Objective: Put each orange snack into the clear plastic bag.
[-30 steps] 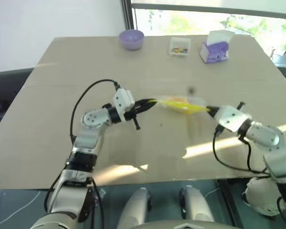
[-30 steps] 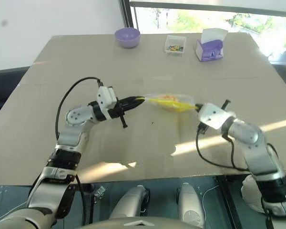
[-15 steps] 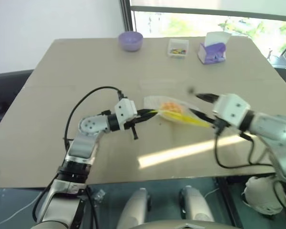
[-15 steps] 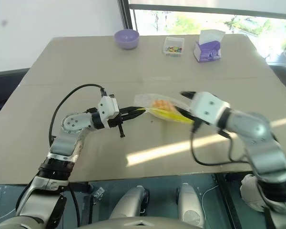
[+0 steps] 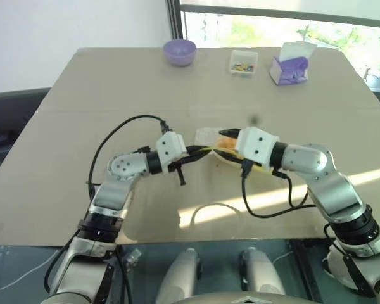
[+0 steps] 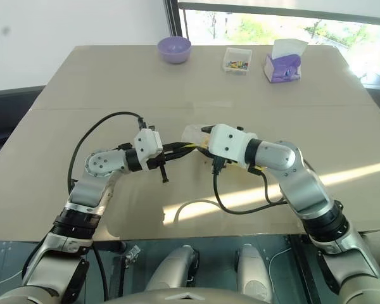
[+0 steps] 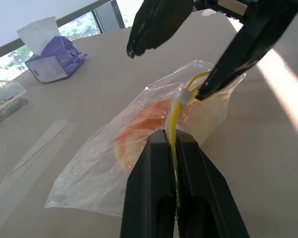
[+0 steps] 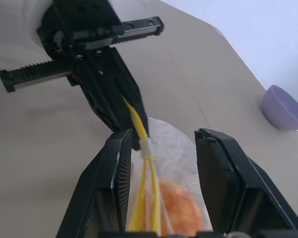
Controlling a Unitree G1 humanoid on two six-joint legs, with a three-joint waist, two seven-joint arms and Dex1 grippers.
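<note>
The clear plastic bag (image 7: 89, 183) is crinkled, with a yellow seal strip (image 7: 174, 124) along its mouth. My left gripper (image 7: 170, 141) is shut on that strip and holds the bag just over the table. One orange snack (image 7: 139, 131) sits inside the bag (image 5: 206, 135) and shows through the plastic (image 8: 178, 204). My right gripper (image 8: 161, 136) is open. Its two fingers straddle the strip and its white slider (image 8: 145, 145), right in front of the left gripper's tips. Seen from the left wrist, one right finger (image 7: 156, 22) stands above the bag and the other (image 7: 228, 64) is against the strip.
At the table's far edge stand a purple bowl (image 5: 179, 50), a small clear box of coloured bits (image 5: 243, 63) and a purple-and-white tissue packet (image 5: 291, 66). Black cables loop from both wrists, one (image 5: 266, 212) low over the near table.
My right gripper left the bag's far end, opened, and swung left along the bag to the strip beside the left gripper. The left gripper kept its hold and barely moved.
</note>
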